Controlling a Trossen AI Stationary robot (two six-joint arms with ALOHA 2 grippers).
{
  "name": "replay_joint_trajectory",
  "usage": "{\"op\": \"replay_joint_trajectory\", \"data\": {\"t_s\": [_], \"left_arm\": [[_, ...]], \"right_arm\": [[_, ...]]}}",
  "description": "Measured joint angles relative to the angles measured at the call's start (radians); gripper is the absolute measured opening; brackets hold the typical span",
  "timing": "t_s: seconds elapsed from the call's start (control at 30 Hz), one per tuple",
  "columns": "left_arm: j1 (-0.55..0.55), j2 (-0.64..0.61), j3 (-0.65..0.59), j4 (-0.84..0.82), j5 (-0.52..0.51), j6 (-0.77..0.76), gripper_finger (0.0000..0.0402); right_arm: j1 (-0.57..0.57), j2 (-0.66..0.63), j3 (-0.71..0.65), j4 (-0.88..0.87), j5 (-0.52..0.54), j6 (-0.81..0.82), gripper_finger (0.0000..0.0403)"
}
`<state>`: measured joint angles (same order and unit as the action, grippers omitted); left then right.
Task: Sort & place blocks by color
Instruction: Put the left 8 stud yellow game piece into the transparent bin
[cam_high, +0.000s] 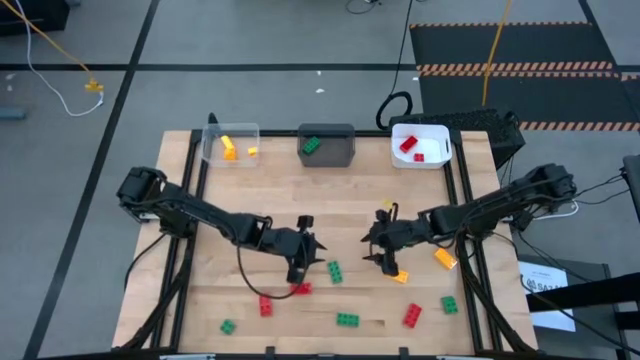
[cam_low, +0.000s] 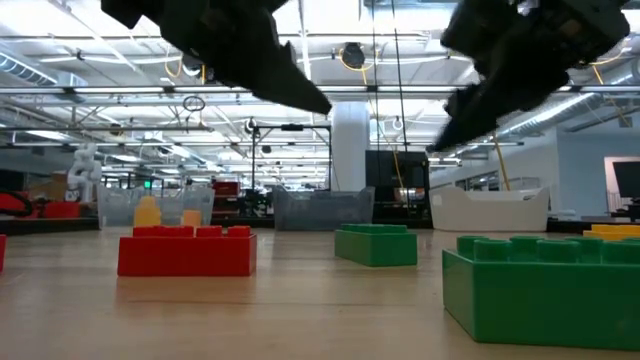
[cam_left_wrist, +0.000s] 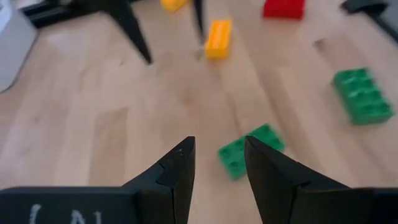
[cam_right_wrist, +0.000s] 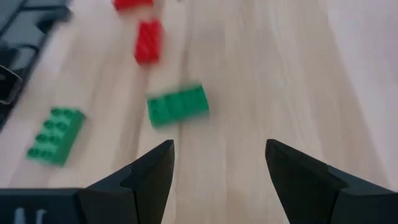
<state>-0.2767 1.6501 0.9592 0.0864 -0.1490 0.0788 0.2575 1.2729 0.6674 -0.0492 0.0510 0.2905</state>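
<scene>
Loose blocks lay scattered across the table's (cam_high: 210, 300) near half: a green one (cam_high: 334, 270) just beside my left claw (cam_high: 305, 262), a yellow one (cam_high: 400, 276) under my right claw (cam_high: 382, 255). Others sat sorted in three far bins (cam_high: 327, 146). Both claws hung over mid-table, empty, left part-open, right part-open too.
</scene>
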Motion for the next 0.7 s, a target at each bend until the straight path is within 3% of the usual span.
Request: {"op": "replay_joint_trajectory", "data": {"t_s": [0.23, 0.47, 0.7], "left_arm": [[0.002, 0.009, 0.000, 0.100, 0.051, 0.024, 0.0141], [0.018, 0.034, 0.002, 0.193, 0.053, 0.077, 0.0141], [0.069, 0.032, 0.002, 0.227, 0.042, 0.071, 0.0141]], "right_arm": [[0.000, -0.037, -0.001, -0.283, -0.132, 0.232, 0.0242], [0.050, -0.047, -0.001, -0.490, -0.200, 0.300, 0.0242], [0.106, -0.047, -0.001, -0.525, -0.213, 0.361, 0.0242]]}}
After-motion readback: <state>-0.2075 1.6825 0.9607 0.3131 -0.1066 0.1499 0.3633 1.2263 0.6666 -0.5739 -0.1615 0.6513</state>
